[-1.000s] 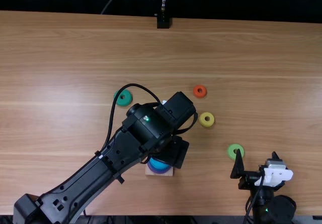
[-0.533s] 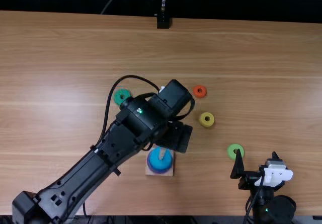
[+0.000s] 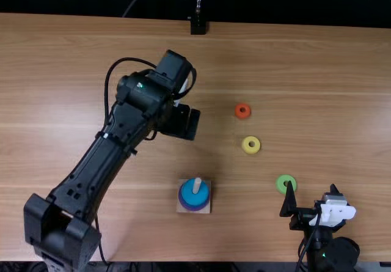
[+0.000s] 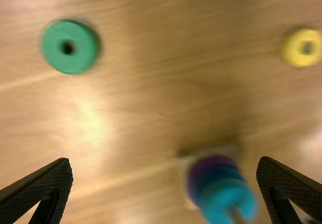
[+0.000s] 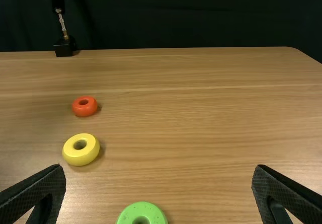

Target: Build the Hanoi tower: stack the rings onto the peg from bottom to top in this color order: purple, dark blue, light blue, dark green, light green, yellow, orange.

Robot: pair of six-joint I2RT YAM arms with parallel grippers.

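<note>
Base (image 3: 181,209) sat on the worktop (image 3: 317,70) with purple ring (image 3: 193,208), dark blue ring (image 4: 220,174) and light blue ring (image 3: 190,197) on the peg (image 3: 197,186). Order good up to there, peg poking out above light blue.

Step in hand, my read: fetching dark green ring (image 4: 69,47), number four of seven. It lay flat on the worktop, well apart from the stack, roughly 11 o'clock of the peg going by its lay against yellow and orange.

Left gripper (image 4: 165,159): released, fingers wide, nothing held, hanging over the worktop. Right gripper (image 5: 159,166): also spread and empty, at about 4 o'clock of the peg.

Next move called for: center the left gripper over dark green, drop straddling it, clench on the rim, lift clear, then line the hole up with the peg. Off-center pinch would likely tilt or skid it.

Remaining: light green ring (image 3: 285,184) at 3 o'clock of the peg, yellow ring (image 3: 251,145) near 2, orange ring (image 3: 242,110) near 1. Light green looked like the right arm's natural pick, being just beside that gripper.
</note>
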